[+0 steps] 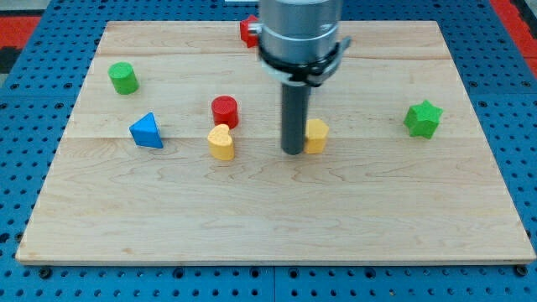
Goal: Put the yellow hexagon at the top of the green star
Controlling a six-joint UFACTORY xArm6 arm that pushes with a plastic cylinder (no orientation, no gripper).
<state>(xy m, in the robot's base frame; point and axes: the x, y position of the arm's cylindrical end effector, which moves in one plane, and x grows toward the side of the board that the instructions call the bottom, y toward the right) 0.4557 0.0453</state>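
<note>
status: the task is judged to be at an early-to-middle stage; the yellow hexagon (317, 135) lies near the middle of the board (277, 210), well apart from the green star (422, 119), which sits toward the view's right; nothing stands between the two blocks; the hexagon is level with the star or slightly lower in the view, not above it; what remains, by judgement, is a push toward the view's right and then toward the view's top, so that the hexagon ends just above the star.

pincer: none is fitted; the arm ends in a straight dark rod with nothing to open, close or hold; my tip (293, 153) rests on the board at the hexagon's left side, touching it or just beside it; the rod hides the hexagon's left edge, so contact cannot be confirmed.

materials and shapes: the board is pale wood with visible grain and plank seams, lying on a blue perforated surface (25, 168); the blocks look like smooth, solid-coloured pieces with flat tops; others present are a yellow heart (221, 143), a red cylinder (225, 111), a blue triangle (147, 131), a green cylinder (123, 78), and a red block (248, 31) at the view's top, partly hidden by the arm, shape not determinable.
</note>
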